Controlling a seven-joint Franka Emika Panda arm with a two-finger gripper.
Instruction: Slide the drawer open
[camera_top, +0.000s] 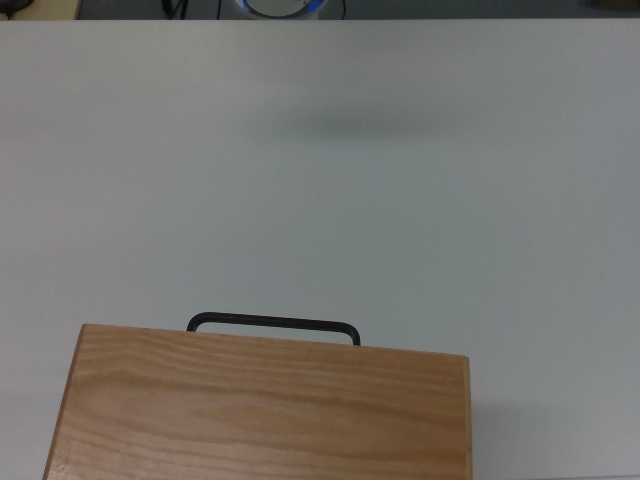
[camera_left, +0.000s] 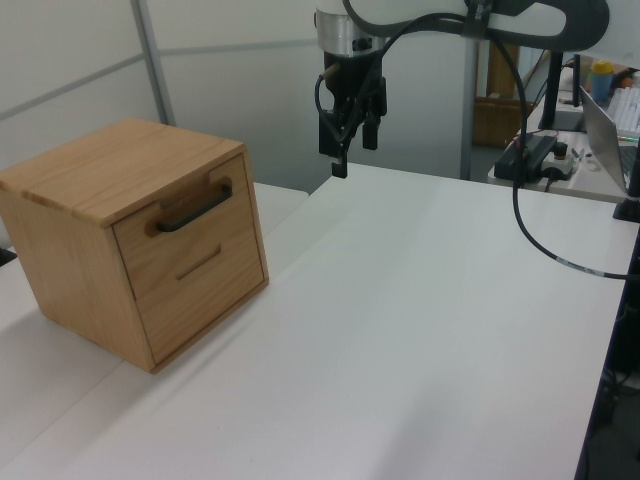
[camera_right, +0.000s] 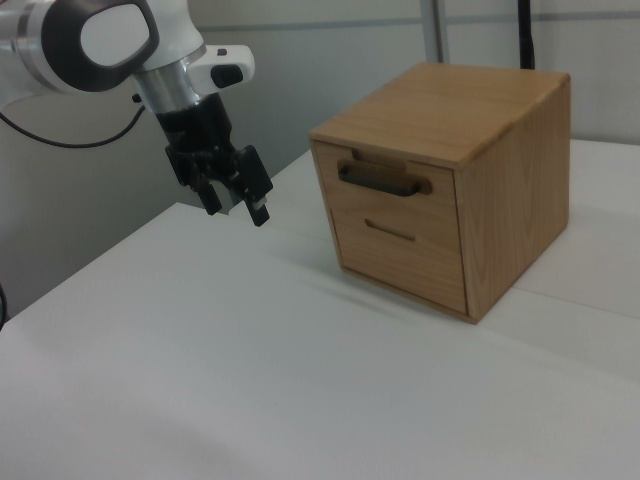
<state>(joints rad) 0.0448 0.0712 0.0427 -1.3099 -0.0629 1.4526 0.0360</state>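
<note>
The drawer (camera_left: 176, 243) is the upper front panel of a light wood cabinet (camera_left: 110, 165), and it sits flush and closed. Its black bar handle (camera_left: 195, 210) juts out from the front. In the right view the drawer (camera_right: 400, 205) and its handle (camera_right: 380, 178) face the right view's left. From the top view only the handle (camera_top: 272, 325) pokes out past the cabinet top (camera_top: 265, 410). My gripper (camera_left: 353, 150) hangs open in the air above the white table, well away from the cabinet, holding nothing. The right view has the gripper (camera_right: 236, 208) to the left of the drawer front.
The white table (camera_left: 400, 320) stretches wide in front of the cabinet. A black cable (camera_left: 530, 225) droops from the arm at the left view's right. A power strip (camera_left: 535, 155) and a laptop edge (camera_left: 612, 130) sit on a desk behind.
</note>
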